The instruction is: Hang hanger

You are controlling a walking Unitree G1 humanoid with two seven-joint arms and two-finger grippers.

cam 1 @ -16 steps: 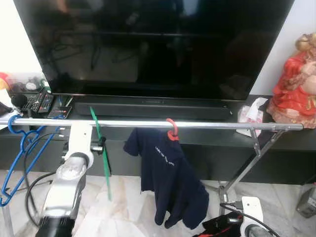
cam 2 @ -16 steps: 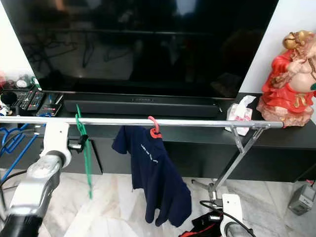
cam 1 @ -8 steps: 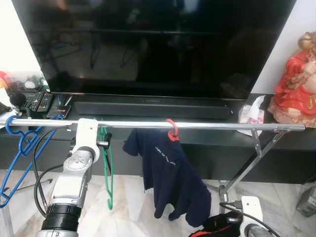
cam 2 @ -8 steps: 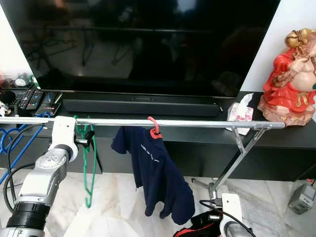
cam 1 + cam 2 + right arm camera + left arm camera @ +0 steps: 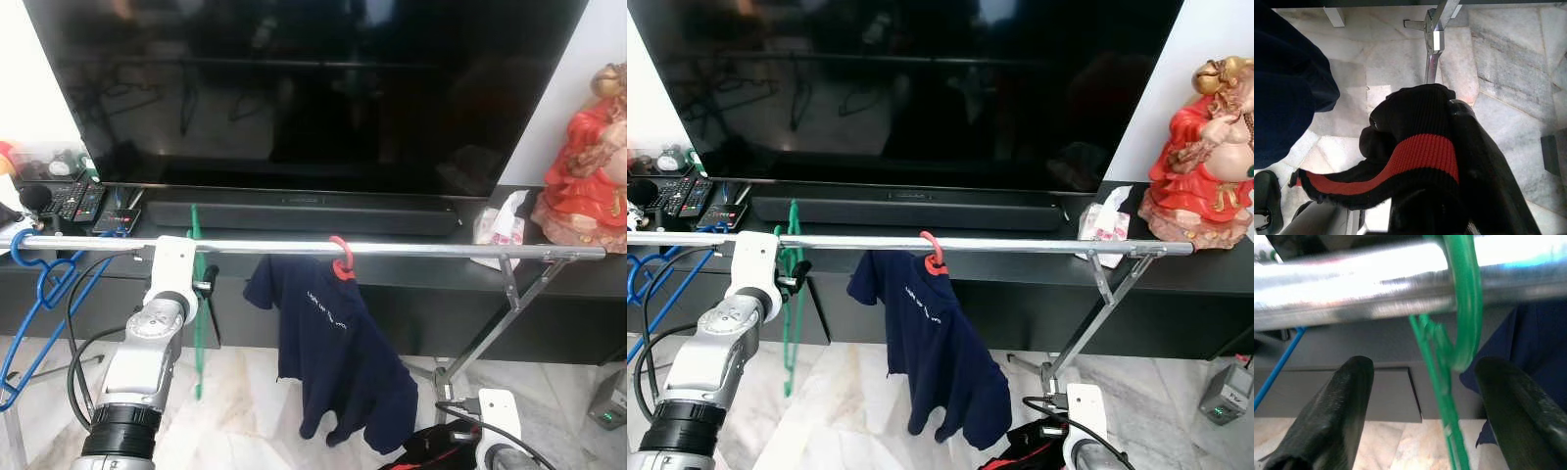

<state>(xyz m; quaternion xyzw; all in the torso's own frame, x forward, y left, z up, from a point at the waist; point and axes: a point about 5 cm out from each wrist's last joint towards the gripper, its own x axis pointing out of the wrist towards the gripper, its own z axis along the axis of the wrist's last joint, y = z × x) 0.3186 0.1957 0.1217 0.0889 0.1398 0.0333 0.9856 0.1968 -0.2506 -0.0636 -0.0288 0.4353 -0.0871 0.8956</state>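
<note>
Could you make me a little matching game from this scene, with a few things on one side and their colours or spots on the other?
Things:
1. green hanger
2. blue hanger
3. navy shirt
4. statue

Descriptions:
A. hangs from a red hook on the rail
B. stands on the black TV stand, far right
C. hooked over the rail, between the left hand's open fingers
D. at the rail's far left end

Pairs: 1-C, 2-D, 3-A, 4-B

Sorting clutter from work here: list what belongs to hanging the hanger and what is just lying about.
Job:
green hanger, hooked over the rail
metal rail
left gripper, fingers open either side of the hanger

Lying about:
navy shirt on red hook
blue hangers
television
red figurine
remotes
</note>
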